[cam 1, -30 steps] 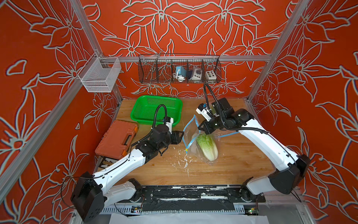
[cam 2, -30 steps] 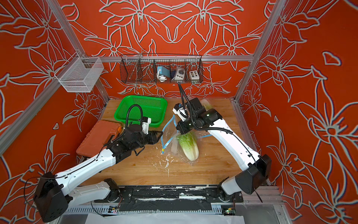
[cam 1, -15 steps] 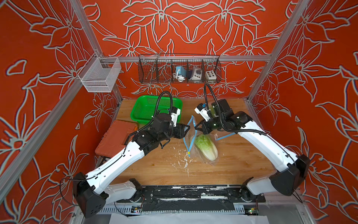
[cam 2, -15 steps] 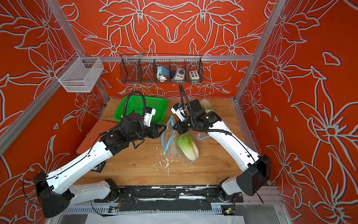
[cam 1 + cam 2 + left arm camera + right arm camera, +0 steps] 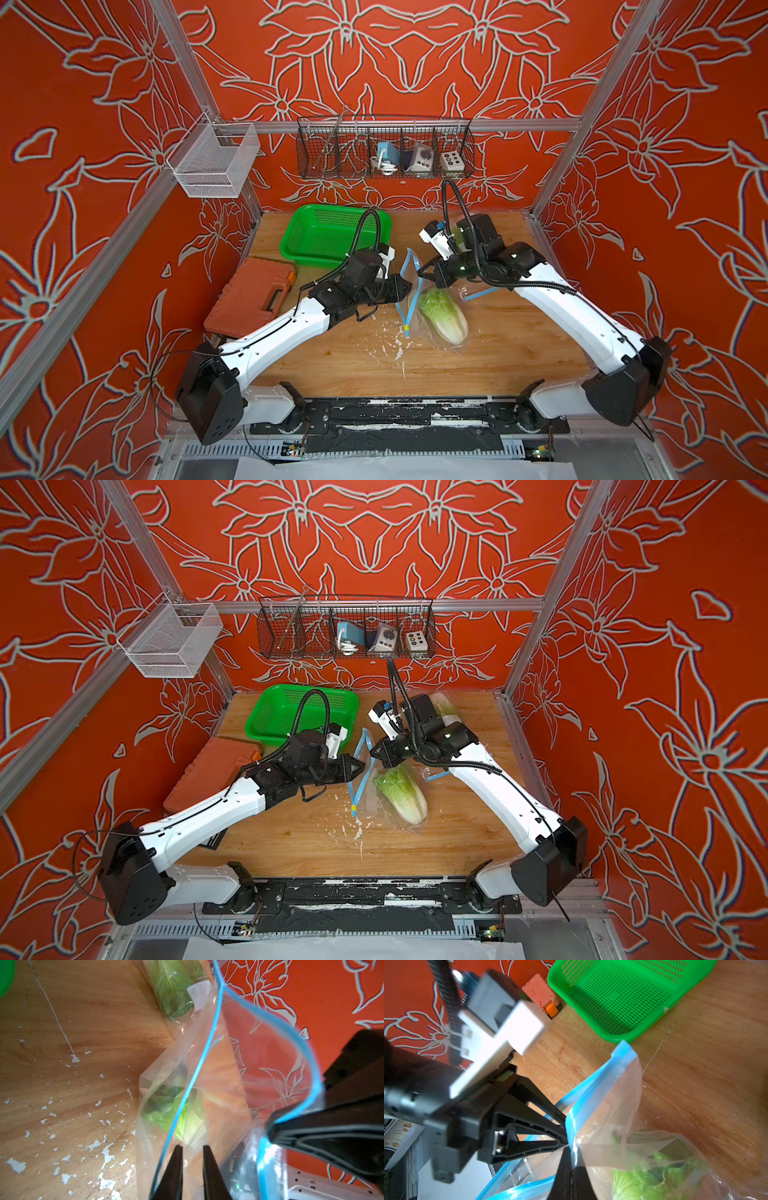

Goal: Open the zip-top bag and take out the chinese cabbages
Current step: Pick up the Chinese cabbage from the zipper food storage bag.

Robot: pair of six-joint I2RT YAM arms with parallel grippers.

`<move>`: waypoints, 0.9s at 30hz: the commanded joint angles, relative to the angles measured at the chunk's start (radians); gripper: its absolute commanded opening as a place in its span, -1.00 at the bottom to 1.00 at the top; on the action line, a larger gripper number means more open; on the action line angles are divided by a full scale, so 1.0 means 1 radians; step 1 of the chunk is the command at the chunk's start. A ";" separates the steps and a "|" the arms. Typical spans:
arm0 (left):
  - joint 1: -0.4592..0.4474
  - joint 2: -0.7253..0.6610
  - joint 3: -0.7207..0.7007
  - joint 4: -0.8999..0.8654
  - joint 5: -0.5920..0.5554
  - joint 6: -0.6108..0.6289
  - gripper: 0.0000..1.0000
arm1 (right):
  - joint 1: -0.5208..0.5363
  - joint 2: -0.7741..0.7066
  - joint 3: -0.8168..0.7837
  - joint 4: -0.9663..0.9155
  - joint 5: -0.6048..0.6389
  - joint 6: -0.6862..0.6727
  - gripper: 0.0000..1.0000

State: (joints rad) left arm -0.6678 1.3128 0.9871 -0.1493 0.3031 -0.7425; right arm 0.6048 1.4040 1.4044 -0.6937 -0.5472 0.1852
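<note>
The wooden table [image 5: 519, 353] is seen in both top views, and its middle is speckled with white flecks [image 5: 390, 345]. A green mesh basket [image 5: 328, 232] is set at the back left of it. An orange tool case [image 5: 249, 299] is laid along the left edge, just in front of the basket.

The zip-top bag [image 5: 415, 307] is found mid-table between the two arms. Its closed bottom is rested on the wood towards the front, while its blue-edged mouth is raised and parted. One chinese cabbage [image 5: 401, 793] is held inside the bag, with the crinkled green leaves turned towards the mouth and the white stem base towards the bottom. A second cabbage [image 5: 174, 987] is seen outside the bag at the back of the table, behind the right arm. It is wrapped in clear film with a white label, though it is largely hidden in the top views.

The left pincer [image 5: 192, 1147] is nearly closed beside the left lip of the mouth, and only a narrow, empty gap is left between its fingers. The right pincer [image 5: 571, 1157] is clamped tight on the opposite lip, on the blue zip strip.
</note>
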 commanded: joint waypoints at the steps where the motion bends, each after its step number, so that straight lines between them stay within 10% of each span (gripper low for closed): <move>1: -0.003 0.023 -0.014 0.072 0.027 -0.057 -0.75 | -0.004 -0.013 -0.021 0.050 -0.037 0.017 -1.00; 19: -0.007 0.146 -0.079 0.164 0.078 -0.105 -0.77 | 0.000 0.006 -0.093 0.204 -0.167 0.077 -1.00; 24: 0.000 0.165 -0.150 0.188 0.074 -0.101 -0.77 | -0.008 -0.064 -0.162 0.234 -0.085 0.111 0.03; 27: 0.007 0.172 -0.205 0.235 0.097 -0.114 -0.76 | -0.033 -0.178 -0.290 0.293 -0.004 0.170 0.29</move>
State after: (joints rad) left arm -0.6674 1.4696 0.8200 0.0368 0.3801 -0.8524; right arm 0.5953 1.3293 1.1862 -0.4629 -0.6304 0.3065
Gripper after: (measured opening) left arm 0.118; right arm 0.623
